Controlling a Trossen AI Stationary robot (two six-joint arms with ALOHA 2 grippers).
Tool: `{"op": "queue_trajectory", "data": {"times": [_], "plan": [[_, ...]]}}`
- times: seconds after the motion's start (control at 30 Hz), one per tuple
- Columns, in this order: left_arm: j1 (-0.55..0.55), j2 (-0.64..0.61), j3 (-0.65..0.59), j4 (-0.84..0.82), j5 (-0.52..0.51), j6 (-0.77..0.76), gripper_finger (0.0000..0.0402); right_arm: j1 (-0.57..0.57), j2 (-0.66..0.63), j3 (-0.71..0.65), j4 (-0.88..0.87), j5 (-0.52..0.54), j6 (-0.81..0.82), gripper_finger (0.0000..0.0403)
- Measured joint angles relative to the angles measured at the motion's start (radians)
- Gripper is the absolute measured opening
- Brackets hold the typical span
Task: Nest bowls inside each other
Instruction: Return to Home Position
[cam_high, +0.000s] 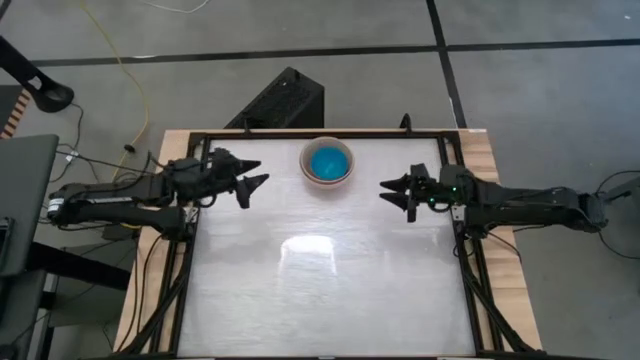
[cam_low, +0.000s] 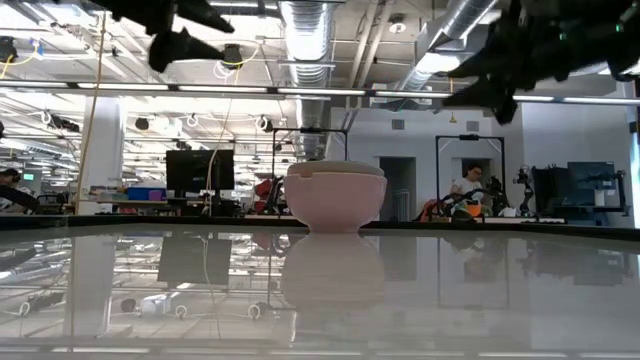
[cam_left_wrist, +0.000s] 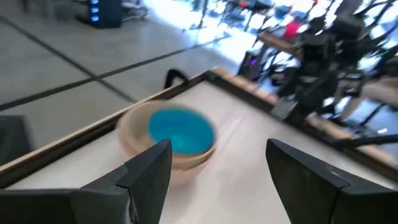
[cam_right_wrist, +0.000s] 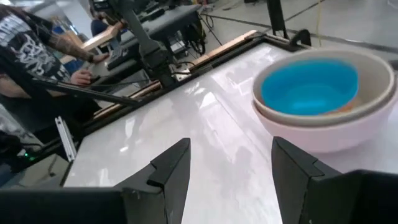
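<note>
The bowls (cam_high: 327, 162) stand nested in one stack near the table's far edge, at its middle. A blue bowl (cam_right_wrist: 309, 85) sits innermost, inside a beige one, inside a pale pink one (cam_low: 335, 200) whose base rests on the table. My left gripper (cam_high: 252, 178) hovers open to the stack's left, fingers pointing toward it. My right gripper (cam_high: 396, 192) hovers open to the stack's right, pointing toward the table's left. In the wrist views both grippers (cam_left_wrist: 217, 174) (cam_right_wrist: 230, 168) have nothing between their fingers.
The white tabletop (cam_high: 330, 290) has a dark frame around it (cam_high: 192, 270) and wooden borders. In the right wrist view a person's arm (cam_right_wrist: 68, 46) shows beyond the table's left edge. A black box (cam_high: 280, 100) stands on the floor behind the table.
</note>
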Motion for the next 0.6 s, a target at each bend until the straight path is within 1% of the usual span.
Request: {"op": "queue_trajectory", "data": {"times": [0.1, 0.17, 0.3, 0.4, 0.5, 0.6], "plan": [[-0.011, -0.049, 0.000, -0.112, -0.039, 0.003, 0.0249, -0.021, -0.002, -0.063, 0.085, -0.013, 0.020, 0.0191], [-0.018, -0.085, -0.010, -0.140, -0.058, 0.000, 0.0249, -0.028, -0.002, -0.087, 0.100, -0.015, 0.020, 0.0191], [-0.030, -0.173, -0.114, -0.074, -0.068, -0.018, 0.0249, -0.043, -0.002, -0.120, 0.123, -0.032, 0.019, 0.0191], [-0.040, -0.243, -0.230, -0.020, -0.068, -0.081, 0.0249, -0.053, -0.002, -0.147, 0.121, -0.035, 0.018, 0.0191], [-0.056, -0.304, -0.344, 0.070, -0.068, -0.126, 0.0249, -0.058, -0.002, -0.180, 0.130, -0.035, 0.012, 0.0191], [-0.067, -0.352, -0.423, 0.120, -0.083, -0.150, 0.0249, -0.059, -0.002, -0.215, 0.155, -0.037, 0.019, 0.0191]]}}
